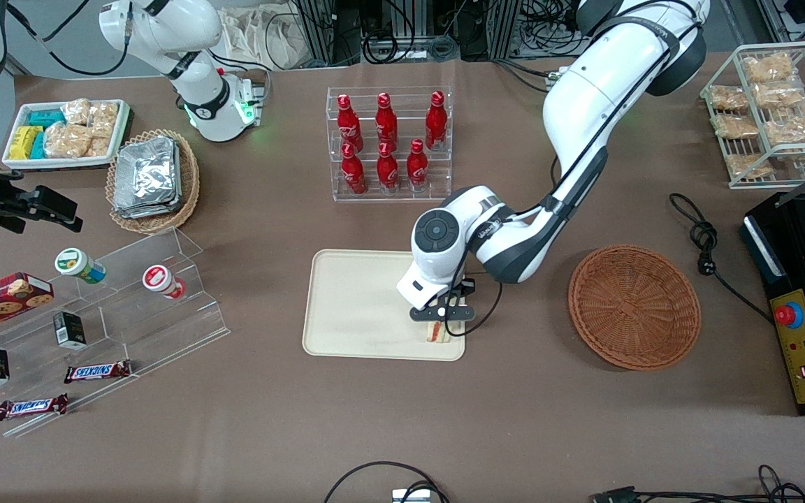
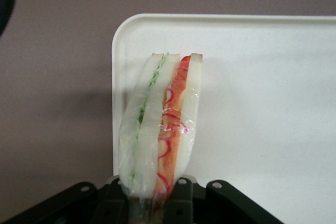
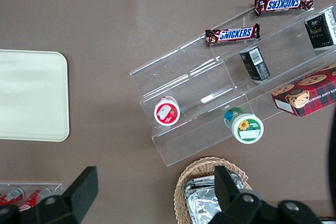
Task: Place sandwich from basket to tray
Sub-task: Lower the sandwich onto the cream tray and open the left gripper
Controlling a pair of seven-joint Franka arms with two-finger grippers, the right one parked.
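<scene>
Sandwich (image 1: pixel 437 332): in the front view you see it clamped in the gripper (image 1: pixel 442 323), held over the corner of the tray (image 1: pixel 353 307) that lies nearest the basket (image 1: pixel 634 306) and the front camera. The basket, reddish woven wicker, holds nothing.

In the left wrist view, the sandwich (image 2: pixel 160 129) extends straight out from the jaws, long axis in line with them, bread slices on edge. Clear wrap covers soft white bread with green and red filling. The tray (image 2: pixel 262 103) is smooth, cream and low-rimmed; its rounded corner lies directly beneath the wedge.
</scene>
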